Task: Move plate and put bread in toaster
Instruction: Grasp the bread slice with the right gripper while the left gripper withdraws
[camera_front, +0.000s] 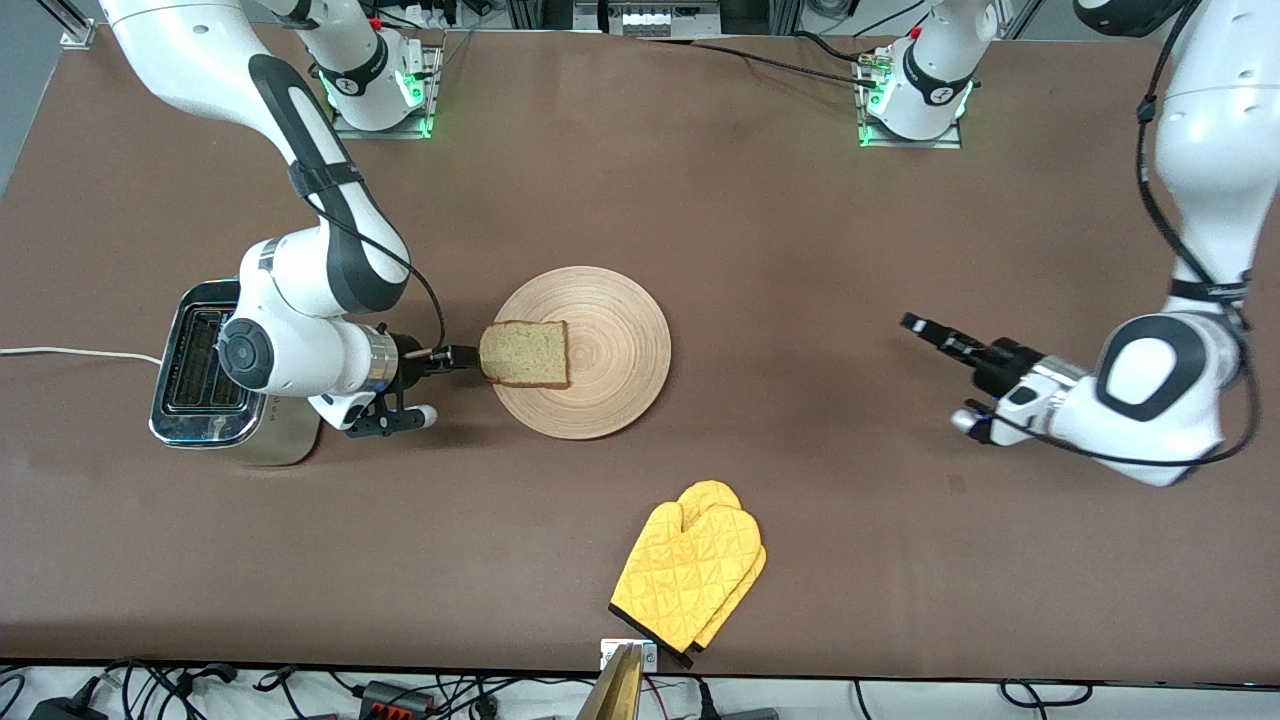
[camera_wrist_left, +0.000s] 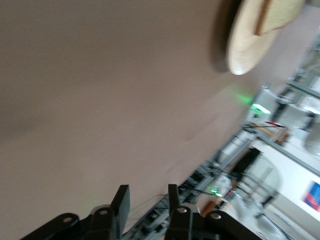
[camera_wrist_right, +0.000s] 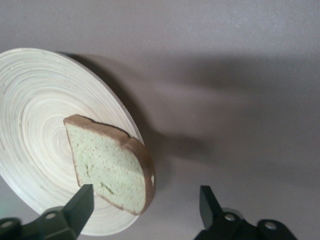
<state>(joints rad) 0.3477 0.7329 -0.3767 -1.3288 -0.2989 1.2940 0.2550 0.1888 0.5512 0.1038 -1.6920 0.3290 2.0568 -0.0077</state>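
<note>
Bread lies on the plate beside the toaster.

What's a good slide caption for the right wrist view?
Open right gripper approaching the bread lying on the plate.

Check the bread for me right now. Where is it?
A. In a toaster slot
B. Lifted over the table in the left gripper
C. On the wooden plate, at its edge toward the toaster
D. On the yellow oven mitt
C. The bread lies on the plate, at its toaster-side edge, with the right gripper open beside it.
</note>
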